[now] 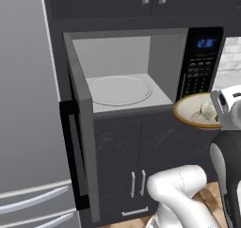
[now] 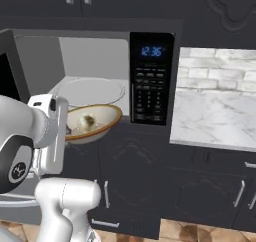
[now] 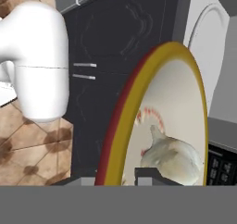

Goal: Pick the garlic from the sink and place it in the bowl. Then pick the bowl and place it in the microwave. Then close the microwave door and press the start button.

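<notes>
My gripper [image 3: 121,177] is shut on the rim of the tan-rimmed bowl [image 3: 139,93], with one finger inside it and one outside. The garlic [image 3: 173,156] lies in the cream hollow of the bowl. The bowl [image 1: 193,111] with the garlic [image 1: 207,111] hangs in the air in front of the microwave [image 1: 117,52], by the lower right corner of its opening and outside the cavity. From the right, the bowl [image 2: 102,123] and garlic [image 2: 88,121] sit just below the white round plate [image 2: 92,92]. The microwave door [image 1: 82,128] stands wide open at the left. The sink is out of view.
The black control panel [image 1: 202,62] with a blue display is right of the cavity. A steel fridge [image 1: 26,104] stands left of the door. Dark cabinets [image 1: 136,151] run below the microwave. A marble counter and brick wall [image 2: 215,101] lie to the right.
</notes>
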